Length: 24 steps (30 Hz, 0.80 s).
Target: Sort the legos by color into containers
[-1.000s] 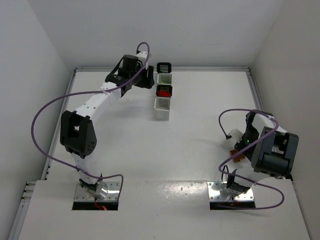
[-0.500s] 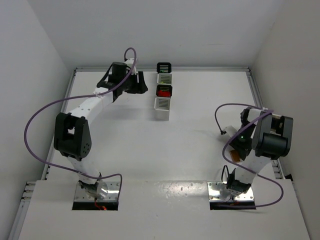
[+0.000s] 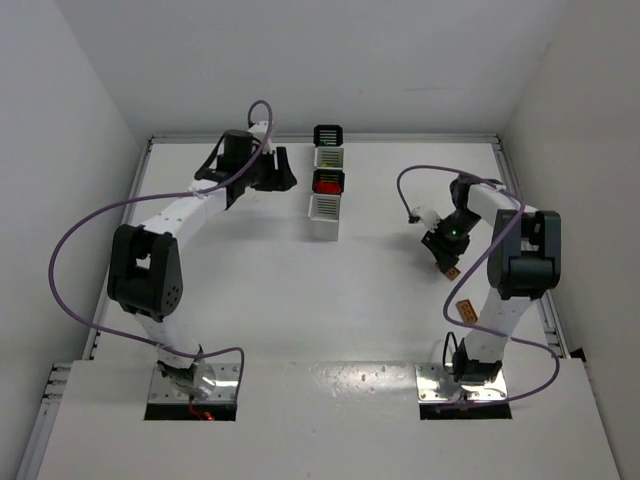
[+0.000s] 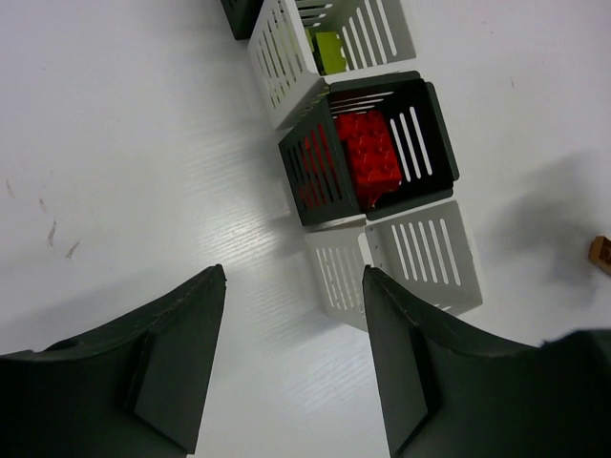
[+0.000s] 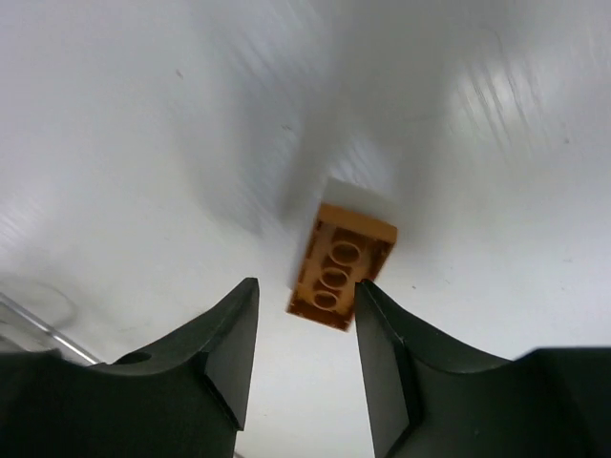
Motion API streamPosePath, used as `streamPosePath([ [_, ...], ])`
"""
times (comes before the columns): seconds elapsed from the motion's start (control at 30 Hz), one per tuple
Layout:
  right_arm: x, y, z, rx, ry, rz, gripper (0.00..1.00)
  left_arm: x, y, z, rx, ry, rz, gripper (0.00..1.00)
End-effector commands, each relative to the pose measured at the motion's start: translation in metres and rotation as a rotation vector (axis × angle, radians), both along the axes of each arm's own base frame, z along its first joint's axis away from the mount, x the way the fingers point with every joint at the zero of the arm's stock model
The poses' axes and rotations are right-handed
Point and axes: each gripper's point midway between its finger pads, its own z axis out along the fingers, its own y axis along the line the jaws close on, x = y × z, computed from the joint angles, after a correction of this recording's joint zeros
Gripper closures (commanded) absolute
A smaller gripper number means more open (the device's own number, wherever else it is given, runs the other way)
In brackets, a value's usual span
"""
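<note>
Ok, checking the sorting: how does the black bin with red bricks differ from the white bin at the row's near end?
The black bin holds red bricks; the white bin shows none. The black bin sits second in the row, the white bin at its near end. Both are square, open-topped and slatted, standing side by side.

Containers [image 3: 327, 208] touch in a row, table [image 3: 250, 260] open alongside.

- Left arm [image 3: 190, 215] — white shells, black joint housings behind the left pincer [image 4: 291, 277].
- Right arm [image 3: 497, 300] — same build, with a green light [image 3: 452, 232] just behind the right pincer [image 5: 305, 286].
- Pincer fingers [image 4: 181, 353]: dark, matte, curved inner faces.
- Purple cables [image 3: 52, 268] loop back from each pincer.
- Metal base plates [image 3: 195, 385] farthest from the pincers.
</note>
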Motion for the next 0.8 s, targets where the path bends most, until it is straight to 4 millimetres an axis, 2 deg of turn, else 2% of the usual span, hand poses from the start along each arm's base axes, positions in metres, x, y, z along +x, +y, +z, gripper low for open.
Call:
streamPosePath([
  [0.0,0.001,0.015,0.016,0.060,0.001,-0.053,0.54,0.005,0.001,0.038,-0.036,-0.108,-0.009,0.35],
  [0.1,-0.004,0.010,0.031,0.016,-0.008,-0.124,0.51,0.005,0.001,0.038,-0.036,-0.108,-0.009,0.35],
  [0.17,-0.020,0.005,0.031,-0.030,0.012,-0.151,0.49,0.005,0.003,0.043,-0.035,-0.121,-0.001,0.32],
  [0.2,-0.022,0.002,0.041,-0.048,-0.028,-0.178,0.45,0.005,0.005,0.048,-0.032,-0.131,0.010,0.31],
  [0.27,-0.026,-0.007,0.036,-0.106,-0.100,-0.217,0.40,0.004,0.007,0.042,-0.017,-0.127,0.017,0.29],
  [0.33,-0.028,-0.012,0.037,-0.145,-0.159,-0.277,0.28,0.006,0.010,0.042,-0.010,-0.128,0.029,0.26],
  [0.37,-0.021,-0.009,0.037,-0.142,-0.185,-0.282,0.26,0.005,0.007,0.042,-0.006,-0.130,0.029,0.26],
  [0.43,-0.020,-0.012,0.034,-0.162,-0.181,-0.317,0.23,0.005,0.007,0.042,-0.006,-0.130,0.029,0.25],
  [0.53,-0.005,-0.017,0.027,-0.195,-0.222,-0.344,0.23,0.004,0.011,0.048,0.010,-0.146,0.043,0.22],
  [0.57,0.006,-0.017,0.024,-0.192,-0.254,-0.347,0.21,0.003,0.013,0.046,0.018,-0.137,0.051,0.22],
  [0.77,0.029,-0.012,0.006,-0.220,-0.263,-0.309,0.21,0.000,0.018,0.050,0.043,-0.147,0.057,0.21],
])
